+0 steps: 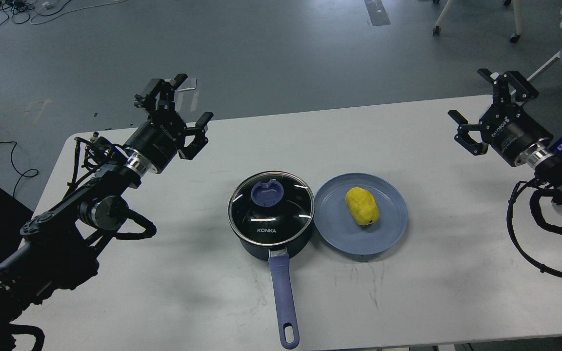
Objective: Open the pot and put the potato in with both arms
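Observation:
The dark navy pot [271, 236] with "KONKA" lettering stands at the table's middle, its long purple-blue handle [282, 297] pointing toward the near edge. A round glass lid [271, 202] with a blue knob [267, 192] covers it. Just right of it, the yellow potato [362, 206] lies on a flat blue plate [388, 229]. My left gripper [176, 109] hovers open over the table's far left corner, well apart from the pot. My right gripper [491, 107] hangs open near the table's far right, away from the plate.
The white table [173, 292] ends at a far edge [334, 109], with grey floor beyond. Loose cables lie on the floor at the top left, and white chair legs [515, 29] stand at the top right. Black cables loop beside both arms.

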Motion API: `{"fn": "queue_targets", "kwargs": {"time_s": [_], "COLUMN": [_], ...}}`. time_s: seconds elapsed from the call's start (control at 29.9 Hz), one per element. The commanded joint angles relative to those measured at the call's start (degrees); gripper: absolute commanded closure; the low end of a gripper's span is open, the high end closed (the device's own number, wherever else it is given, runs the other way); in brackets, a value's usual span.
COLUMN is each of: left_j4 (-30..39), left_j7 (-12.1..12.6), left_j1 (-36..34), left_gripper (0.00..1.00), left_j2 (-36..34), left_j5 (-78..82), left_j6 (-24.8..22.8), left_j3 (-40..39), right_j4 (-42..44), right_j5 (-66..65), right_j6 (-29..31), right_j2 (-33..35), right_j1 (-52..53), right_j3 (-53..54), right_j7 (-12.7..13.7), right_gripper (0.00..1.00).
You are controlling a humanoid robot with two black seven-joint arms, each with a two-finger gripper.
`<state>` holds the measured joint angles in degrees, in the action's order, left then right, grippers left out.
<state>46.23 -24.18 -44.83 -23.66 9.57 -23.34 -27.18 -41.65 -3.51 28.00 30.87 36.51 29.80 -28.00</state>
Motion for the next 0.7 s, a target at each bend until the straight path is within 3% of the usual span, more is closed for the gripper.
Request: {"fn": "queue_targets", "kwargs": {"time_s": [0.0, 0.47, 0.6, 0.67], "left_j4": [0.0, -0.6, 2.1, 4.6], "left_j7": [-0.1, 0.1, -3.8, -3.8], "left_j1": [0.0, -1.0, -2.4, -4.2], "left_gripper": [0.02, 0.02, 0.02, 0.02], "left_j2": [0.0, -0.9, -3.8, -4.8], "left_j5": [-0.1, 3.1, 10.7, 12.8], "left_j6": [0.0, -0.7, -0.8, -0.8], "left_j3": [-0.2, 0.2, -0.7, -0.6], "right_j4": [0.1, 0.0, 0.0, 0.0], "right_j5": [0.0, -0.1, -0.1, -0.1], "right_j6": [0.0, 0.0, 0.0, 0.0], "right_j2": [0.1, 0.1, 0.5, 0.5], "right_j1": [-0.1, -0.1, -0.1, -0.1], "right_j3": [0.3, 0.6, 0.4, 0.3], "right_j7": [0.0, 0.0, 0.0, 0.0], "right_gripper": [0.0, 0.0, 0.0, 0.0]}}
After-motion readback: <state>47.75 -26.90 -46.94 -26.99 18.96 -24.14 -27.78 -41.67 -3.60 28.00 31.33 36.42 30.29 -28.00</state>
